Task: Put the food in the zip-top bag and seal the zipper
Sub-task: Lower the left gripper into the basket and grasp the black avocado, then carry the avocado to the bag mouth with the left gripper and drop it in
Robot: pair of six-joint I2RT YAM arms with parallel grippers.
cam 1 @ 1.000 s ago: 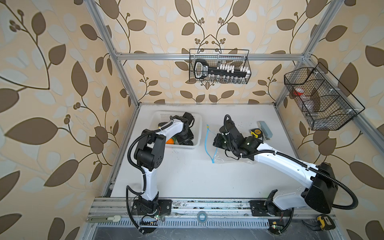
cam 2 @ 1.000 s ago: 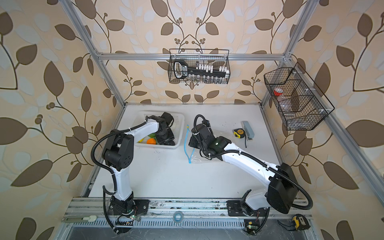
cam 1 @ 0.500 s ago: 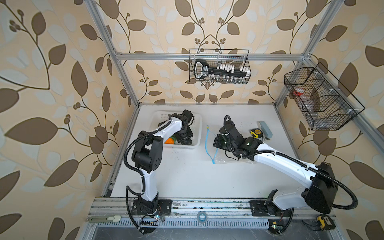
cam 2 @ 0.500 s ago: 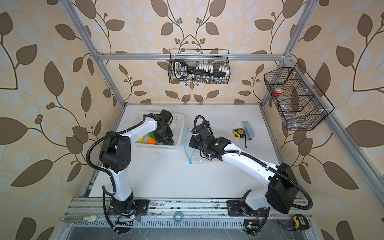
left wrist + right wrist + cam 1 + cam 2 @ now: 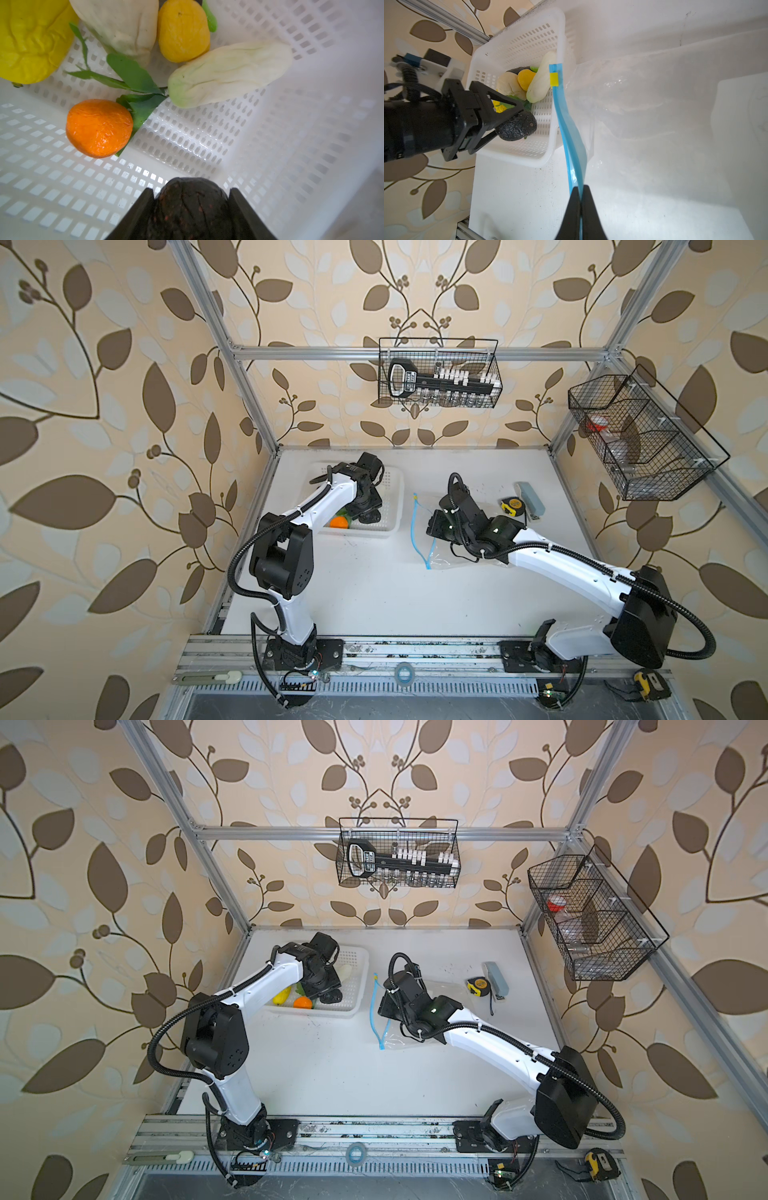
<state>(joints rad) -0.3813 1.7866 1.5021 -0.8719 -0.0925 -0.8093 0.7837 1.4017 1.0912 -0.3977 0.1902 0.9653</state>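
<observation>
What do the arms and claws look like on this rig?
The left arm and right arm match: white links with bulky black joint housings. A black ribbed hose loops along each. The left claw and right claw are black, with tapered, triangular fingers.

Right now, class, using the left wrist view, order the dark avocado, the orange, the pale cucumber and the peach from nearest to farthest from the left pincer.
1. dark avocado: gripped in the left pincer.
2. orange and pale cucumber: on opposite sides, too close to call.
3. peach: beyond the cucumber, farthest.
</observation>
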